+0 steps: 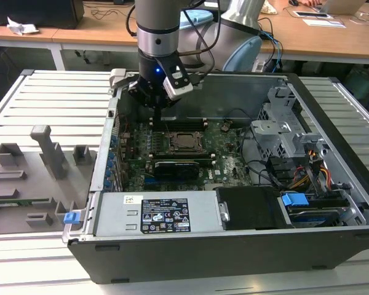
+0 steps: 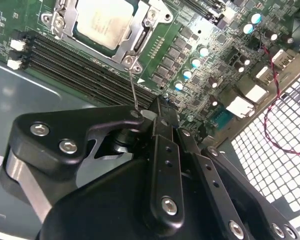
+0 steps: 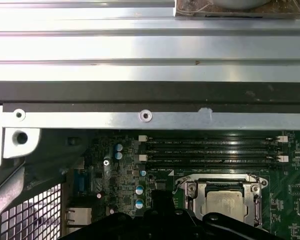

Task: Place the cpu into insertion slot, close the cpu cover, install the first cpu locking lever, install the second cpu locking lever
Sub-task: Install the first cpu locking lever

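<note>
**Lever work at the socket: chip seated, cover down**

The chip (image 2: 102,22) lies flat in the socket (image 1: 186,140), near the middle of the board (image 1: 227,163). The cover (image 2: 140,42) sits over it, and the pale metal top shows through the window. At the socket corner beside the memory slots (image 2: 75,57), a thin wire lever (image 2: 133,87) stands up, unlatched. Its free end stands a little to the side of the tip of the gripper (image 2: 160,107). The gripper's fingers look drawn together, but I cannot tell whether they pinch the wire. In the exterior view the gripper hangs inside the case (image 1: 234,258), over the board's far edge and on that view's left of the socket.

This looks like the first locking lever. To do it well, I would make contact near the wire's free end. I would also follow the arc about its hinge at the socket corner rather than press straight down, so the wire does not bend or slip free and spring back. The cover should lie level under it. The path should stay off the memory slots and the capacitors (image 2: 195,62) alongside.
</note>
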`<state>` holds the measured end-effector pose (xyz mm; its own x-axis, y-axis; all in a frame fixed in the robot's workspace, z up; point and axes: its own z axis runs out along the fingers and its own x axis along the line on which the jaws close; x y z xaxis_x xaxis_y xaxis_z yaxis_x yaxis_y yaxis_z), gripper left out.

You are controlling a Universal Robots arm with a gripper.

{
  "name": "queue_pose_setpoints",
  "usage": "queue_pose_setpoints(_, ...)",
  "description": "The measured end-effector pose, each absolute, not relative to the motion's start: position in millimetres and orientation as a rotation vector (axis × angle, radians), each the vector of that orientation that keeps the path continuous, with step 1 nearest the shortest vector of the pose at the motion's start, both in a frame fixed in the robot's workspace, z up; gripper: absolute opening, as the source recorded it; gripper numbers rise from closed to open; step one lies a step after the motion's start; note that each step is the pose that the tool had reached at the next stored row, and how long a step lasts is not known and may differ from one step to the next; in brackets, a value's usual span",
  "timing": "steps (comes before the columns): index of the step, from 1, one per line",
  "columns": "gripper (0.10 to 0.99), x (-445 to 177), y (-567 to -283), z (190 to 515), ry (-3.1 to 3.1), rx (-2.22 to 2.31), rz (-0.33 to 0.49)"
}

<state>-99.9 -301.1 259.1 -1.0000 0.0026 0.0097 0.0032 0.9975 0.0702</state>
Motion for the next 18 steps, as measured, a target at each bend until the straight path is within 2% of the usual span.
queue_pose_setpoints(18, 0.106, -86.3, -301.0, 258.8, -3.13, -0.004, -0.11)
